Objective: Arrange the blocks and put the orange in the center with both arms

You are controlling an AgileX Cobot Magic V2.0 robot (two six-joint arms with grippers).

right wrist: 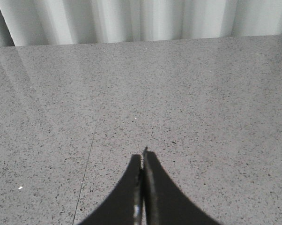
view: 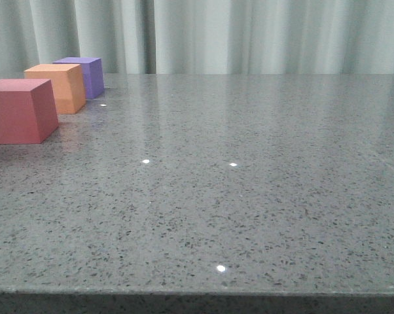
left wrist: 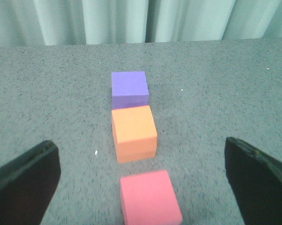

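**A:** Looking at the front view first: three cubes sit in a line on the far left of the table (view: 249, 216). Red cube (view: 19, 110) nearest, orange cube (view: 58, 87) behind it, purple cube (view: 84, 76) furthest back. Orange and purple overlap from this angle, so I can't tell if they touch. No arms in this shot at all.

**B:** So orange is already in the middle?

**A:** Yep, looks that way to me. The left wrist view backs it up: purple cube (left wrist: 129, 88), orange cube (left wrist: 134, 132), red cube (left wrist: 150, 197) in a row running away from the camera, orange between the other two. Purple and orange look touching or just about; red sits a bit apart from orange and slightly off the line. The left gripper (left wrist: 145, 187) is spread wide, nothing in it, fingers either side of the row with the red cube roughly between them.

**B:** And the right one?

**A:** Right wrist view shows bare table only, no cubes. The right gripper (right wrist: 143, 157) is pressed together, holding nothing.

**B:** So what's left?

**A:** My guess is the arranging is basically done. If anything, the next move is nudging red into line, which needs a careful close so it doesn't bump orange. Otherwise just back off.
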